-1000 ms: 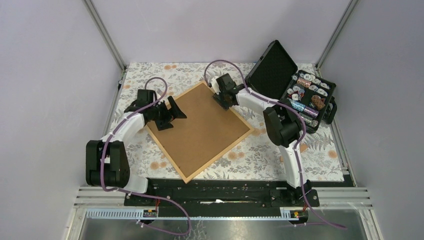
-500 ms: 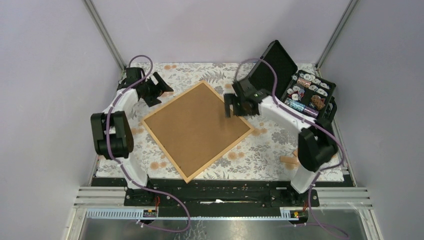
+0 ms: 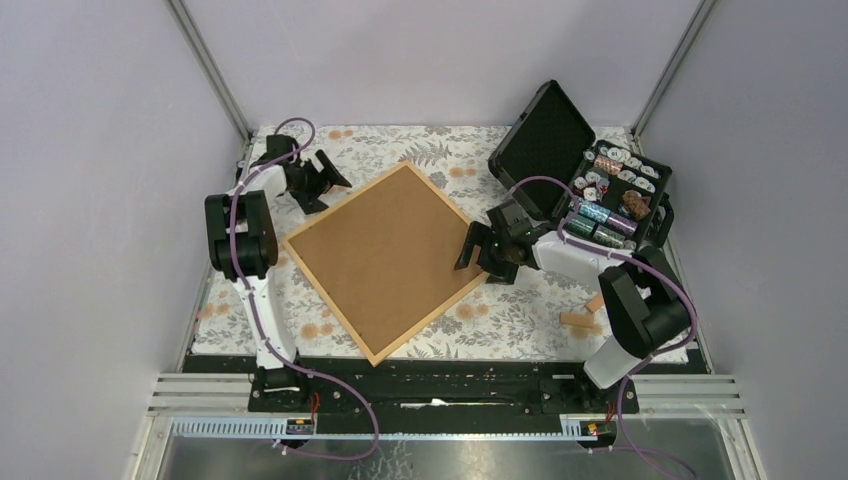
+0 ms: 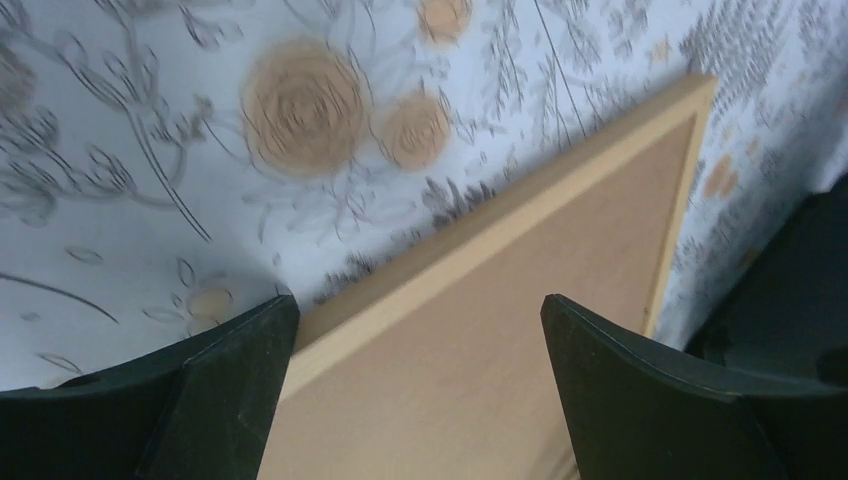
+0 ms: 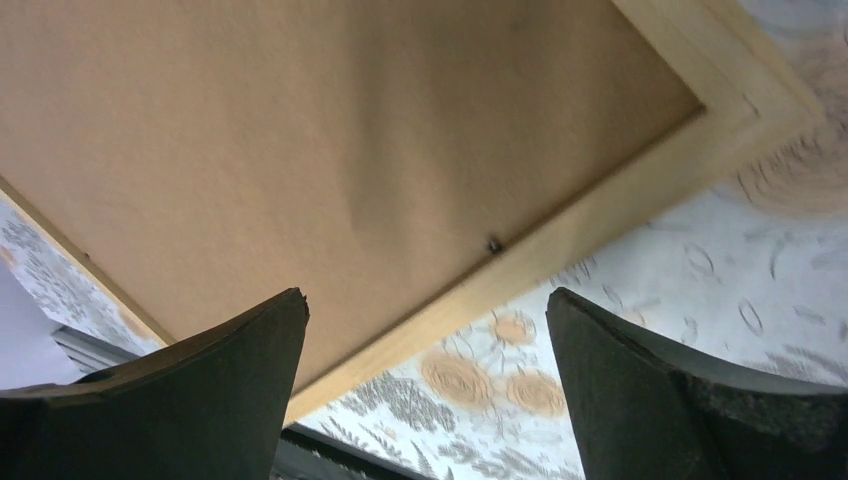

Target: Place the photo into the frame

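Note:
The frame (image 3: 345, 204) lies flat on the floral cloth, turned like a diamond. A plain brown backing board (image 3: 390, 255) fills it. The photo is hidden. My left gripper (image 3: 332, 192) hovers open by the frame's far-left edge. In the left wrist view the gripper (image 4: 415, 310) has the light-wood moulding (image 4: 500, 235) and the board below its spread fingers, which hold nothing. My right gripper (image 3: 475, 262) is open at the frame's right corner. The right wrist view shows this gripper (image 5: 425, 300) above the moulding (image 5: 600, 215) near that corner, also empty.
An open black hard case (image 3: 590, 180) with several small items stands at the back right, close behind the right arm. A small wooden piece (image 3: 580, 318) lies on the floral cloth (image 3: 520, 310) near the right arm's base. Enclosure posts and walls ring the table.
The left arm has swung from the frame's left side back to the far-left corner. The right gripper left the frame's top corner, came down to its right corner and now stands wide open.

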Motion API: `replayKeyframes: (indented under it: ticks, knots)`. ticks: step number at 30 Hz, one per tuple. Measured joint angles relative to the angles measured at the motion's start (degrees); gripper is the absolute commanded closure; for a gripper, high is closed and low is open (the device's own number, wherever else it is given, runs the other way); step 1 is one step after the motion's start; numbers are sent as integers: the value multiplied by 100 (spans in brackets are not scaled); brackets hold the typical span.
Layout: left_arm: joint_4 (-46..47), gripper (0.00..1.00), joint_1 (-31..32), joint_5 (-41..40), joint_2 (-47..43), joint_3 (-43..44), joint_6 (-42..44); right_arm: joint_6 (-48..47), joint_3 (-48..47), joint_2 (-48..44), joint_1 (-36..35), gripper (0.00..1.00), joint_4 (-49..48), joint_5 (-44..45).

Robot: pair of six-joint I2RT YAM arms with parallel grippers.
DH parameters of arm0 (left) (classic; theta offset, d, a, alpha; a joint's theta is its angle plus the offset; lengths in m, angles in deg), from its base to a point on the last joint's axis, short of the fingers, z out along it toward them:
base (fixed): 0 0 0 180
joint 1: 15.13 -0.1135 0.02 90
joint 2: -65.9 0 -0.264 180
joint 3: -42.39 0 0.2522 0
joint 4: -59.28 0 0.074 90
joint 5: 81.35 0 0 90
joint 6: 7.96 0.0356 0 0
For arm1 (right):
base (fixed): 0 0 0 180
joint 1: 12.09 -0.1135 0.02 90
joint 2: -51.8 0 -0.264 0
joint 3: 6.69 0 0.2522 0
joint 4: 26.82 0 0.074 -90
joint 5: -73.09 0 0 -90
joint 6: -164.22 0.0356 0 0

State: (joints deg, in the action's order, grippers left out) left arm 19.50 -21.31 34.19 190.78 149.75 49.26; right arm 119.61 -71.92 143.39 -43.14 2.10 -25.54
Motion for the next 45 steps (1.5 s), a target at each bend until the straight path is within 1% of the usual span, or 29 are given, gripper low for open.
replayKeyframes:
  ticks: [3, 6, 11, 13, 15, 17, 20, 22, 24, 26, 30, 32, 33, 39, 42, 45]
  knots:
    - [225, 1, -39, 151, -243, -472, -76, 0, -48, 282, 76, 4, -343, -142]
    - [645, 2, -109, 153, -647, -1147, -85, -85, -306, 586, 197, 4, -262, -306]
    - [1259, 1, -339, -22, -1862, -2905, -55, -463, -791, 973, 380, 4, -186, -341]
    - [1305, 1, -378, -103, -2424, -3593, -31, -608, -885, 1045, 466, 4, -173, -339]
    - [1250, 1, -382, -140, -2747, -3936, -2, -730, -914, 1062, 568, 5, -177, -332]
    - [997, 1, -363, -192, -3056, -4192, 63, -822, -916, 1064, 662, 5, -192, -341]
    - [433, 1, -262, -398, -3370, -4242, 219, -933, -916, 1064, 780, 7, -214, -426]
    - [96, 1, -157, -505, -3626, -4194, 313, -992, -916, 1064, 866, 11, -208, -498]
    - [-208, 1, -70, -555, -3886, -4033, 382, -1051, -916, 1064, 977, 17, -186, -614]
    - [-323, 1, -2, -570, -4124, -3829, 431, -1132, -916, 1062, 1047, 24, -83, -758]
    - [-275, 1, 111, -501, -4312, -3617, 437, -1259, -914, 1062, 1132, 31, 94, -931]
    - [-286, 1, 225, -448, -4315, -3622, 431, -1307, -890, 1062, 1163, 38, 107, -999]
    - [-289, 1, 315, -422, -4315, -3628, 428, -1335, -861, 1058, 1176, 39, 98, -1014]
    - [-199, 1, 1084, -267, -4315, -3681, 339, -1410, -560, 960, 1161, 40, 85, -1097]
    - [-127, 1, 1484, -275, -4315, -3755, 254, -1397, -402, 831, 1058, 45, 35, -1005]
    - [-125, 1, 1729, -286, -4315, -3790, 216, -1309, -149, 654, 940, 50, -146, -848]
